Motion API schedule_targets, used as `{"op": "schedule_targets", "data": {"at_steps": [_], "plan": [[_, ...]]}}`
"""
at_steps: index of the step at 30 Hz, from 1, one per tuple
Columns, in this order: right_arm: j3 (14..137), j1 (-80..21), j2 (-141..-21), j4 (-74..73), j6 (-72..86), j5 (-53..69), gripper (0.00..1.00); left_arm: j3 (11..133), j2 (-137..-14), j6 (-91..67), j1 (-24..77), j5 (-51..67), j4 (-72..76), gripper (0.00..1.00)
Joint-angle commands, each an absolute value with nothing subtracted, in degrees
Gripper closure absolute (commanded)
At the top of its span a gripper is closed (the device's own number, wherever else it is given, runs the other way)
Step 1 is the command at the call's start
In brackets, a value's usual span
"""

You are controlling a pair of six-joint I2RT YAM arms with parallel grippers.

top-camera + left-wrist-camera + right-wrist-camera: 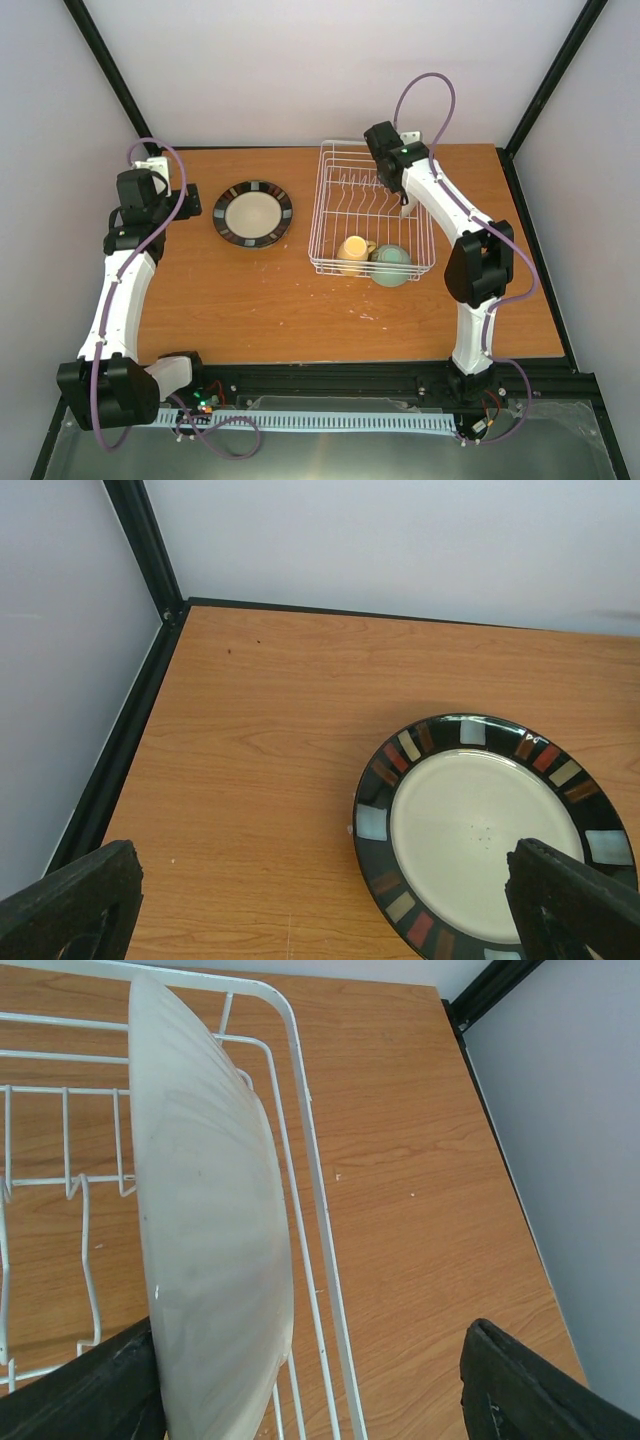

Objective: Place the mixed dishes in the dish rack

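**Top external view**
- Left gripper point(175, 203): over the bare table point(250, 300). Its jaw spread cannot be read from this height.
- Cream plate with dark rim point(252, 212): flat on the table, just to the right of the left gripper and outside the dish rack point(318, 215).
- Right gripper point(398, 192): low over the right half of the dish rack.
- Yellow mug point(352, 250) and pale green bowl point(392, 264): side by side in the rack's near end, nearer the arm bases than the right gripper's jaws.

**Left wrist view**
- Jaws wide apart and holding nothing, with one finger point(70, 905) at each lower corner.
- The dark-rimmed plate lies ahead of the jaws on the right-hand finger's side, and its near rim runs under that finger.

**Right wrist view**
- Jaws spread wide and not clamped on anything.
- White plate point(210, 1240): on edge inside the rack by its outer rim wire, hard against the left-hand finger point(90, 1395). Whether the two actually touch is unclear.
- The right-hand finger is well clear of the plate, over bare table beyond the rack.
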State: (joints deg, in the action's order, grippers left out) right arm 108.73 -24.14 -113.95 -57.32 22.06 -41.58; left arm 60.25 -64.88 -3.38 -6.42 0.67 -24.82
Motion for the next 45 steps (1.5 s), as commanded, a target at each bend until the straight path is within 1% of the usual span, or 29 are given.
{"op": "schedule_targets", "data": {"at_steps": [1,8,13,23,28,30,31,34,35,37,40,42,45], "plan": [[109.6,-23.7,-113.2,-57.1,22.3,-42.1,0.24,61.4,-64.5,-2.3,-6.1,-0.7,-25.7,0.00],[110.4,-23.6,-111.5,-57.2,21.2,-42.8,0.14,61.4,-65.1,-2.3,-6.0,-1.1,-25.7,0.00],[109.8,-23.6,-110.9,-56.8,21.3,-41.7,0.13,61.4,-64.8,-2.2,-6.1,-1.1,-25.6,0.00],[107.2,-23.6,-106.6,-50.4,19.6,-31.5,0.12,60.6,-63.6,-2.2,-6.1,-1.5,-25.3,0.00],[103.3,-23.7,-102.0,-45.1,18.9,-27.9,0.12,60.0,-64.8,-2.6,-6.1,1.9,-25.6,0.01],[99.3,-23.7,-98.3,-40.6,18.5,-27.0,0.12,59.5,-66.0,-3.0,-6.0,4.6,-25.8,0.06],[96.7,-23.7,-96.0,-37.9,18.0,-26.6,0.13,59.3,-66.7,-3.1,-6.0,5.8,-26.1,0.13],[89.1,-23.7,-88.4,-28.9,15.8,-22.4,0.14,59.4,-70.0,-3.4,-6.1,7.8,-28.5,0.41],[86.7,-23.7,-85.9,-25.5,14.6,-20.1,0.14,59.3,-71.0,-3.5,-6.1,8.3,-28.9,0.49],[82.3,-23.6,-80.5,-20.5,13.5,-16.7,0.14,59.0,-72.6,-3.9,-6.4,10.4,-29.5,0.59],[78.9,-23.6,-75.8,-16.9,11.6,-14.5,0.15,58.5,-74.4,-4.4,-7.4,17.3,-29.7,0.65],[78.1,-23.6,-74.0,-16.2,10.5,-13.5,0.15,58.2,-75.7,-4.8,-7.7,21.6,-29.8,0.66],[77.4,-23.6,-72.5,-16.2,9.2,-13.1,0.14,58.4,-78.5,-5.0,-7.7,24.8,-30.3,0.66]]}}
